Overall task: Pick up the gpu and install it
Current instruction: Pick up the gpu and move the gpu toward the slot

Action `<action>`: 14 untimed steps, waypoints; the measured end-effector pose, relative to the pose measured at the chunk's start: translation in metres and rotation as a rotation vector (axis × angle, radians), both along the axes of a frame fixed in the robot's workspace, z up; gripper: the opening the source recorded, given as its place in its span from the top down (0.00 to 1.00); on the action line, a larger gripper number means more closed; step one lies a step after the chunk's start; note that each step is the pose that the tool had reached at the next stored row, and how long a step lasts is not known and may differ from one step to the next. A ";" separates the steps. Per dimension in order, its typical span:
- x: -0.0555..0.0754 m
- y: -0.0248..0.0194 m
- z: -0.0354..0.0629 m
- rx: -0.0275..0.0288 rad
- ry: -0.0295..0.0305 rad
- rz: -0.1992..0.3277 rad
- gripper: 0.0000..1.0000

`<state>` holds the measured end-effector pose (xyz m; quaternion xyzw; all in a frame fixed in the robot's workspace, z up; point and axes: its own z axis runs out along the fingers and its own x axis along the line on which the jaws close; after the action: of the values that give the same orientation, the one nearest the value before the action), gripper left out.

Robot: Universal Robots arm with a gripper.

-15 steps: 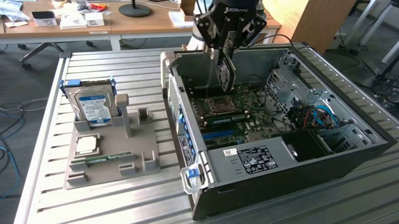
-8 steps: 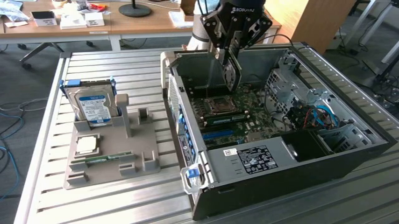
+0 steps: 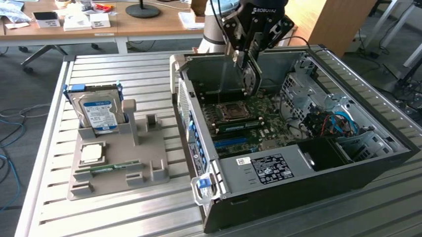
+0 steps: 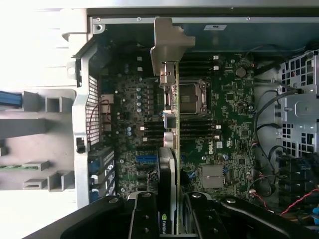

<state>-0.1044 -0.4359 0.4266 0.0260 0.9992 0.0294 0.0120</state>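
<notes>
My gripper point(image 3: 248, 49) is shut on the gpu point(image 3: 251, 74), which hangs on edge above the open computer case point(image 3: 369, 168). The card is over the far part of the green motherboard point(image 3: 254, 126), near the processor socket point(image 3: 232, 109), and clear of the board. In the wrist view the gpu point(image 4: 176, 149) appears edge-on between my black fingers point(image 4: 144, 219), with its silver end bracket point(image 4: 167, 45) pointing toward the case's rear wall. The motherboard point(image 4: 229, 129) lies beneath it.
On the exterior view's left, a grey holder tray point(image 3: 155, 148) carries a silver hard drive with a blue label point(image 3: 99, 113), a processor chip point(image 3: 92, 153) and a narrow memory stick point(image 3: 108, 168). The power supply point(image 3: 270, 170) and drive cages point(image 3: 316, 94) crowd the case. A wooden desk point(image 3: 132, 24) stands behind the slatted table.
</notes>
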 end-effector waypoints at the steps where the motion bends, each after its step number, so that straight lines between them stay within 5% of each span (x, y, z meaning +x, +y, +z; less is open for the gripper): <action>1: 0.002 0.0000 0.0000 0.0000 0.0000 0.000 0.73; 14: 0.022 0.0005 0.0000 -0.0001 0.0000 0.000 0.73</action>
<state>-0.0822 -0.4354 0.4266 0.0260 0.9992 0.0293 0.0120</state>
